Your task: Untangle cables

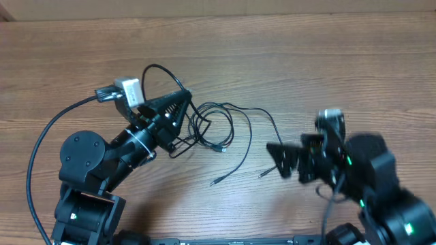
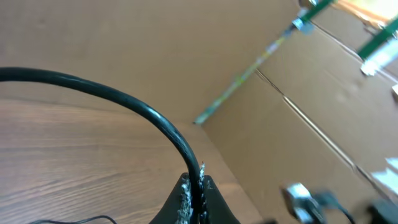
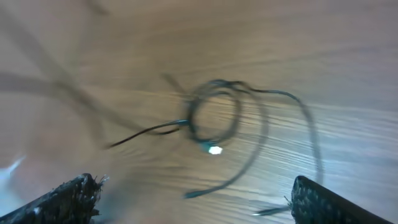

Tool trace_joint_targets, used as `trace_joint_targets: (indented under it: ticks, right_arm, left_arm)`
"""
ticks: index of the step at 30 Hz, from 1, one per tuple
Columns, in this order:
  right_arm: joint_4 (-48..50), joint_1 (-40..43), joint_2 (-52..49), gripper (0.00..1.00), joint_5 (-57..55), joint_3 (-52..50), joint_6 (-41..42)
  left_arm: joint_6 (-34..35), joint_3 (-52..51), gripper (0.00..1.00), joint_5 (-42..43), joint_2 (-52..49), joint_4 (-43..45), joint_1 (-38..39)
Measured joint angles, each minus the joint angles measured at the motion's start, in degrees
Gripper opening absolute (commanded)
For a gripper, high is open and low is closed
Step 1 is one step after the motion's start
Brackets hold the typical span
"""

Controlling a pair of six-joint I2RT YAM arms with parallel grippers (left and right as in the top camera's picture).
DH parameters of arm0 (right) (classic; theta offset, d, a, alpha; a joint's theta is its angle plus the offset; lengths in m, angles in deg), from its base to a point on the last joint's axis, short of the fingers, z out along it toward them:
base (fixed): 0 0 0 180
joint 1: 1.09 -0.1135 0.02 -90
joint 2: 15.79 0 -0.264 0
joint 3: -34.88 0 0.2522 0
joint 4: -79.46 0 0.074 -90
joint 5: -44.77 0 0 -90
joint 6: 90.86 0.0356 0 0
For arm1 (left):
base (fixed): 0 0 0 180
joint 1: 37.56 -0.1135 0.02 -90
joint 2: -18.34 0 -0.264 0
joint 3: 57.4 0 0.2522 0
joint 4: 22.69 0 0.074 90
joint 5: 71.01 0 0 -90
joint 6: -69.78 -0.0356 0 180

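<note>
Midway across the bench [image 1: 306, 61], the cables [image 1: 201, 121] lie in a loose tangle, two ends trailing toward the near edge. The left end effector [image 1: 185, 95] is pinched shut on one strand beside the tangle; the right end effector [image 1: 276, 162] gapes wide, holding nothing, well clear.
</note>
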Motion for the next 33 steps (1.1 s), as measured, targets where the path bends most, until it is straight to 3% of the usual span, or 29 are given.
trace_joint_targets:
  ticks: [4, 9, 13, 22, 27, 33]
  right_arm:
    - [7.9, -3.7, 3.7, 1.0, 5.2, -7.8, -0.4]
    - [29.2, -10.3, -0.2, 1.0, 10.2, -20.2, 2.3]
    - [45.1, -15.6, -8.2, 1.0, 8.5, -25.2, 4.0]
    - [75.8, -21.6, -31.6, 1.0, 1.7, -25.1, 5.1]
    - [80.9, -21.9, -40.2, 1.0, -0.5, -24.9, 5.3]
    - [81.2, -22.3, -41.8, 1.0, -1.9, -24.4, 3.0]
  left_arm:
    - [2.1, 0.0, 0.04, -1.9, 0.0, 0.2, 0.0]
    - [5.8, 0.0, 0.04, -2.6, 0.0, 0.4, 0.0]
    - [9.7, 0.0, 0.04, -2.8, 0.0, 0.4, 0.0]
    - [20.4, 0.0, 0.04, -3.2, 0.0, 0.4, 0.0]
    - [22.5, 0.0, 0.04, -2.3, 0.0, 0.4, 0.0]
    - [23.1, 0.0, 0.04, 0.9, 0.0, 3.4, 0.0]
